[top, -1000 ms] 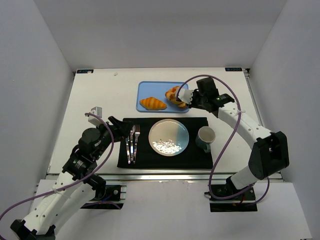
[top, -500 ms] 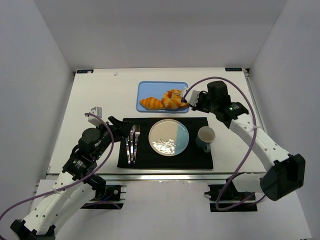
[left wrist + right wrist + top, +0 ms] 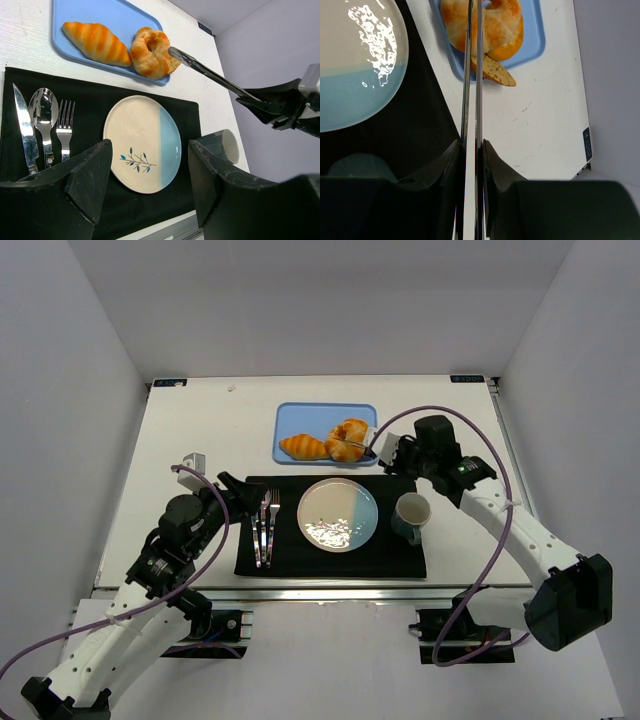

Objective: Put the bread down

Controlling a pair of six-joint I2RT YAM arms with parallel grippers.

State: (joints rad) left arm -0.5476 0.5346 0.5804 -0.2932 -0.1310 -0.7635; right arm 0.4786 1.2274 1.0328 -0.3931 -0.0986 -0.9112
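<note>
A round bread roll [image 3: 348,438] sits at the near right of the blue tray [image 3: 300,417], beside a long croissant [image 3: 303,447]. My right gripper [image 3: 392,448] is shut on metal tongs [image 3: 368,445] that reach left to the roll. In the right wrist view the tongs [image 3: 472,80] are nearly closed, passing over the roll [image 3: 492,22] and out of the top of the view. I cannot tell whether the roll is lifted. My left gripper [image 3: 232,490] is open and empty over the black mat's left end. In its view [image 3: 150,150] the roll [image 3: 150,52] and the croissant [image 3: 97,42] show.
A cream and blue plate [image 3: 339,515] lies on the black mat [image 3: 400,555]. A teal mug [image 3: 411,515] stands to its right. A knife, spoon and fork [image 3: 265,525] lie to its left. A small white part is mounted on my left arm's wrist.
My right arm has drawn back toward the near right with the tongs. The roll has shifted slightly left and nearer, up against the croissant. The left arm has not moved.
</note>
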